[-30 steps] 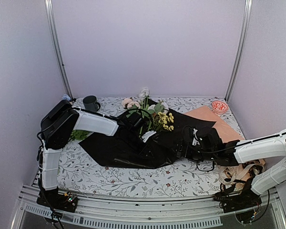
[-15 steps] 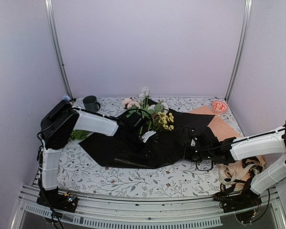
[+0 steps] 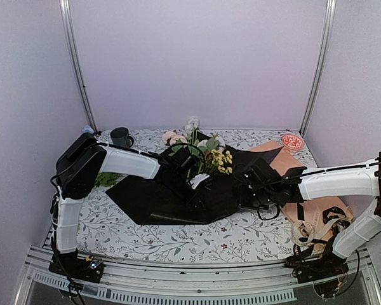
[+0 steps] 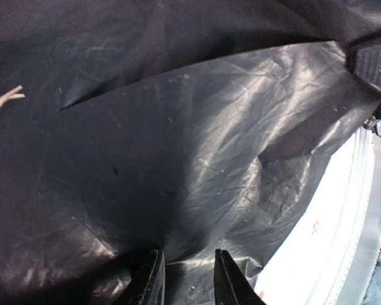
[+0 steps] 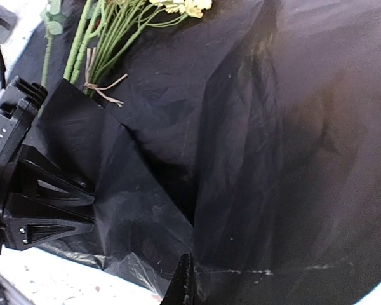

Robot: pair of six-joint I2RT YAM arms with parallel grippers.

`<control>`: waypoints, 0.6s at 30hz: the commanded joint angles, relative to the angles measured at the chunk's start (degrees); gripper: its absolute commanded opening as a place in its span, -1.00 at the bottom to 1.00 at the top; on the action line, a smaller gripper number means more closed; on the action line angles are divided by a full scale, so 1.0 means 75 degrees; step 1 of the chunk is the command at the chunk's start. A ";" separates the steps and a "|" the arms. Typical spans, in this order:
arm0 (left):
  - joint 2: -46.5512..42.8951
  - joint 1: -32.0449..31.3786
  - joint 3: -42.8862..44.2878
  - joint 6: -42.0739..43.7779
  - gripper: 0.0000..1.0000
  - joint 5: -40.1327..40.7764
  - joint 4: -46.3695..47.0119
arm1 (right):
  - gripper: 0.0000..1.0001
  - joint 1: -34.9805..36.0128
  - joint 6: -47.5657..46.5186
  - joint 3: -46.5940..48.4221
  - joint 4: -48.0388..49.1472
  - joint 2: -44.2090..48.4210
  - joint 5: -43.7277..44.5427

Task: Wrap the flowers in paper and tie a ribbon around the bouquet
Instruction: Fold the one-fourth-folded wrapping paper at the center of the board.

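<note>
The large, thin, slightly glossy black paper sheet (image 3: 159, 200) lies spread across the middle of the flower-patterned tabletop (image 3: 178, 238). The long green-stemmed flowers with pale pink and white blooms (image 3: 176, 136) rest on its far half, blooms towards the back wall and stems running towards the near edge. A smaller bunch with yellow blooms (image 3: 221, 160) lies just beside them on the right. The right tool (image 3: 244, 189) sits at the sheet's right margin, closed tight on what looks like a raised fold of the paper; in the right wrist view its tip (image 5: 184, 279) meets a lifted crease. The left tool (image 3: 192, 175) hovers low over the sheet's centre near the stems, its jaws partly apart with only bare paper between them (image 4: 187, 270). The flowers lie to the left of the right tool, their long axis crosswise to its reach. So the held edge probably has to travel leftwards over the stems, while the nearer left arm steadies them.
</note>
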State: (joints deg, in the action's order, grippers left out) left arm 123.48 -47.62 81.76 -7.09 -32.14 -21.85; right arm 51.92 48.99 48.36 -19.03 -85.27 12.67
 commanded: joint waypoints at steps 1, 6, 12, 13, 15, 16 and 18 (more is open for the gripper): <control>0.0281 -0.0025 0.0352 0.0269 -0.44 0.0328 -0.0506 | -1.00 0.0492 -0.0543 0.0952 -0.1386 -0.0374 0.0813; 0.0507 0.0050 0.0565 0.0313 -0.44 0.0076 -0.0661 | -1.00 0.1007 -0.2243 0.2175 -0.1390 -0.1026 0.0432; 0.0609 0.0130 0.0532 0.0288 -0.44 -0.0200 -0.0570 | -1.00 0.1551 -0.3511 0.3263 -0.1272 -0.1890 -0.0081; 0.0594 0.0147 0.0492 0.0280 -0.44 -0.0257 -0.0533 | -1.00 0.1622 -0.3641 0.3343 -0.1147 -0.1976 -0.0250; 0.0568 0.0189 0.0387 0.0258 -0.44 -0.0360 -0.0417 | -1.00 0.1652 -0.3785 0.3412 -0.0914 -0.2076 -0.0602; 0.0542 0.0204 0.0325 0.0258 -0.43 -0.0411 -0.0360 | -1.00 0.1652 -0.3783 0.3399 -0.0804 -0.2098 -0.0721; 0.0455 0.0255 0.0234 0.0308 -0.44 -0.0484 -0.0231 | -1.00 0.1644 -0.3734 0.3366 -0.0695 -0.2207 -0.0799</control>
State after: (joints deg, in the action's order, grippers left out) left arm 126.06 -46.76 85.41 -5.61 -34.94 -24.47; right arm 63.61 24.43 72.47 -26.74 -100.12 11.49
